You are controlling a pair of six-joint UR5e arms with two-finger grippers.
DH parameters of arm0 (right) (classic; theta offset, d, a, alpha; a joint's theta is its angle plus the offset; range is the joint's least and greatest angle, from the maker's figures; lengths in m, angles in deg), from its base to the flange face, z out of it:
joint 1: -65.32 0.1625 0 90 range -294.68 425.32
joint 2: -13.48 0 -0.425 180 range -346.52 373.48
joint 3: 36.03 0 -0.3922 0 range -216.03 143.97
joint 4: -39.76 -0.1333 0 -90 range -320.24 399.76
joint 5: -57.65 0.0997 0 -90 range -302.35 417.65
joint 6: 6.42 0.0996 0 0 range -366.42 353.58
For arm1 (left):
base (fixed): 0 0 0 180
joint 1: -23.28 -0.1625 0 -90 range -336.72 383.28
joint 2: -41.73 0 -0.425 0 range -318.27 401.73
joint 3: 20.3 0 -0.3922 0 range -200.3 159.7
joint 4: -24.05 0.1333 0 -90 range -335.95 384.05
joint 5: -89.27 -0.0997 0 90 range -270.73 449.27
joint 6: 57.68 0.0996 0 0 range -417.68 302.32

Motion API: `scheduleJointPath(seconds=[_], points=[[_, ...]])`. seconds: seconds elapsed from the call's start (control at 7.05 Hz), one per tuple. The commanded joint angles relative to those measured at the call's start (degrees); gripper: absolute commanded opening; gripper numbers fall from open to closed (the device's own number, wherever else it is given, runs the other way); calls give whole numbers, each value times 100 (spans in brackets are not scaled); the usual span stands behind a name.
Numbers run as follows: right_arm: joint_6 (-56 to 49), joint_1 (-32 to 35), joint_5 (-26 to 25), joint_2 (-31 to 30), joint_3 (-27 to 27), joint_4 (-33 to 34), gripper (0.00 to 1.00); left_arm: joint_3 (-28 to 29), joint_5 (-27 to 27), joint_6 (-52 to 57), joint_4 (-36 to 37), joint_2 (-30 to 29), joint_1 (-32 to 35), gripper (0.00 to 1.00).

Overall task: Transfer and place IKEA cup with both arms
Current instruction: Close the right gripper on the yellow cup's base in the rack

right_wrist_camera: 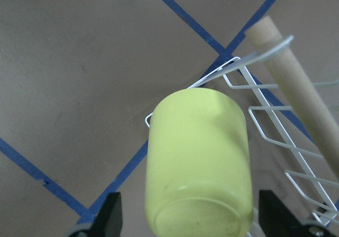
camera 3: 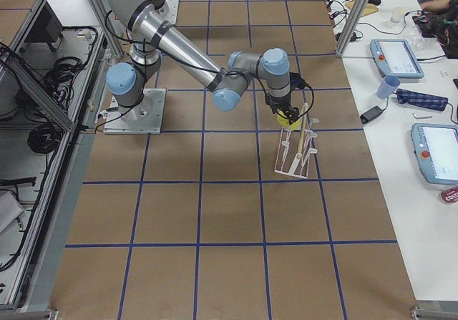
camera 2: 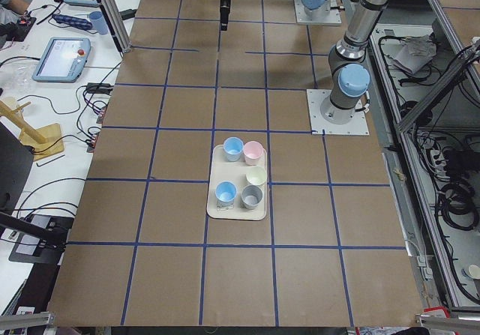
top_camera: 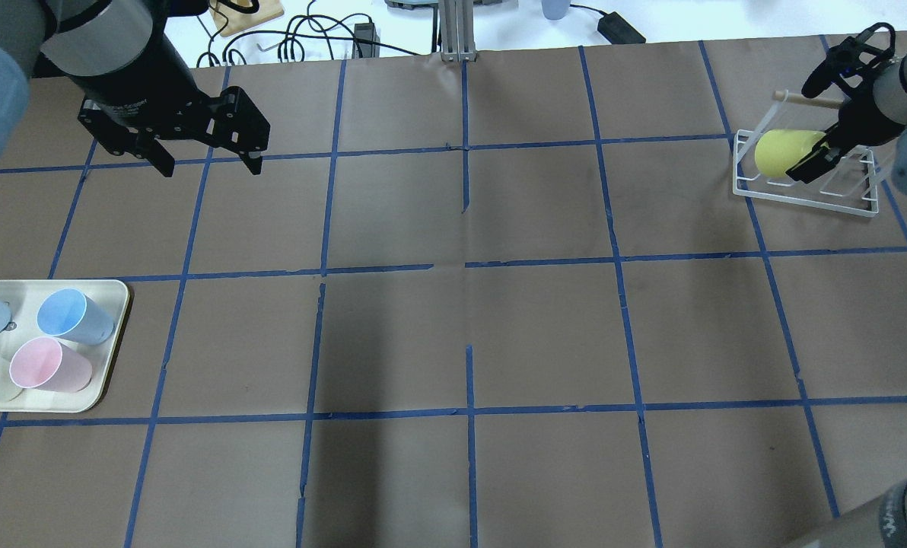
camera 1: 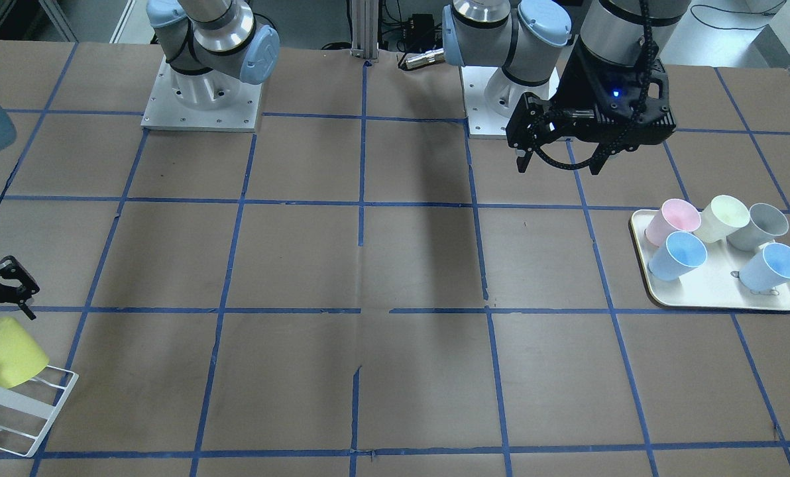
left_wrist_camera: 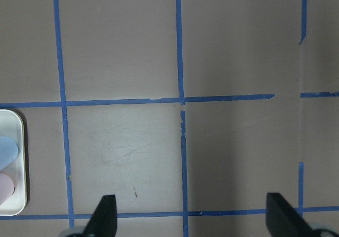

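Your cup (right_wrist_camera: 197,163) is smooth, matt plastic with a faint sheen near its base. The rack (camera 1: 24,411) is thin white-coated wire, and its dowel (right_wrist_camera: 296,94) is bare, pale wood. You have matt brown paper (top_camera: 545,327) over the table, lined with blue tape (top_camera: 465,114). The tray (camera 1: 713,291) looks like smooth plastic. The arms (camera 3: 182,44) are satin silver metal with 1 smooth plastic cap (camera 2: 351,80) on each joint.

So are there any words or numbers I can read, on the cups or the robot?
Nothing reads clearly.
Faint white print on the black wrist above the left claw: too blurred.
White letters on the grey arm link in the overhead view's corner: cut off, blurred.
Tablet screens: too small.
The IKEA cup shows no print.
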Motion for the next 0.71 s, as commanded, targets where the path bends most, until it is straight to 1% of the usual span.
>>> scheduleJointPath(seconds=[0.0, 0.14, 0.28, 0.57], points=[[-9, 0, 1, -5, 9, 0, 86, -8, 0, 4, 0, 0, -2, 100], [-9, 0, 1, -6, 9, 0, 81, -8, 0, 4, 0, 0, -2, 100], [-9, 0, -7, -6, 18, 0, 73, 1, 0, 4, 0, 0, -2, 100], [-27, 0, -16, -23, 18, 9, 39, 1, 0, 4, 0, 0, -2, 100]])
